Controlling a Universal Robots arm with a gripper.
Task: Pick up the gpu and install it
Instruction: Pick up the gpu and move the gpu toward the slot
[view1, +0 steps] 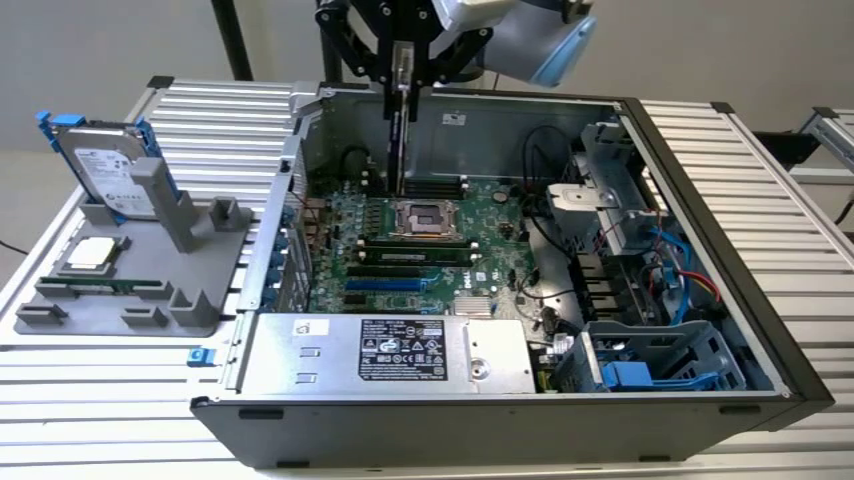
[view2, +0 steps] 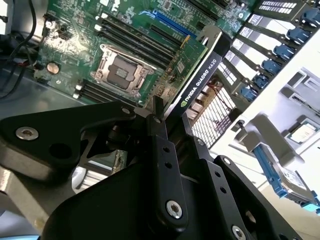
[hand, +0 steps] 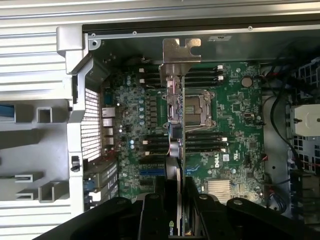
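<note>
Exterior view showed the hand clamped on the gpu, held edge-on over the motherboard inside the open case.

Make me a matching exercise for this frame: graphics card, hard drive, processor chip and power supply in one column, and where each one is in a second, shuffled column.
Things:
1. thin green-and-black gpu
2. silver hard drive with blue frame
3. small square silver processor chip
4. silver boxy power supply

Places:
A. lying flat on the grey fixture
B. held on edge in the black gripper, over the green motherboard
C. inside the open dark computer case, along the wall nearest the exterior view's camera
D. standing upright in the grey fixture

Pairs: 1-B, 2-D, 3-A, 4-C
</note>
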